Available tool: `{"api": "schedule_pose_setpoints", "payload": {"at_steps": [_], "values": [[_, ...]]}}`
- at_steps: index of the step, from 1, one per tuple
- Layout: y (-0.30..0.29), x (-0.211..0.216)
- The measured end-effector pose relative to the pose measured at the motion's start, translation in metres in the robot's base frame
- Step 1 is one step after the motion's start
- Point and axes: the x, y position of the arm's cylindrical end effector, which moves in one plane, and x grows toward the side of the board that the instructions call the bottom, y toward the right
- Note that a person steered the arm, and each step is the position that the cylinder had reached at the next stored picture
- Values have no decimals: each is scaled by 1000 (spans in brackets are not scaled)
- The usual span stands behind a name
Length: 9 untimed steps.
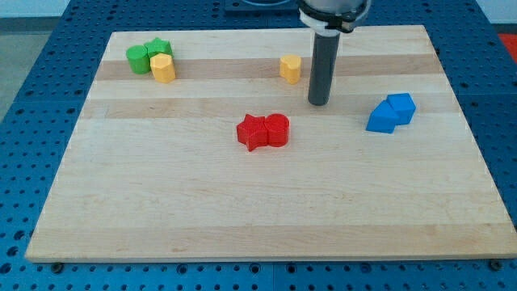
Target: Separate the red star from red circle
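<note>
The red star [253, 132] and the red circle [277, 129] lie side by side and touching near the middle of the wooden board [242, 218], the star on the view's left. My tip [318, 103] stands above and to the right of the red circle, a short gap away, touching no block. The rod rises from it toward the view's top.
A yellow block [291, 69] sits just left of the rod. Two blue blocks [391, 112] touch each other at the right. At the top left, two green blocks [148, 55] and a yellow block [163, 68] are clustered.
</note>
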Motion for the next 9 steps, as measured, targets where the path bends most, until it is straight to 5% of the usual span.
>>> {"api": "schedule_pose_setpoints", "payload": {"at_steps": [9], "values": [[-32,71]]}}
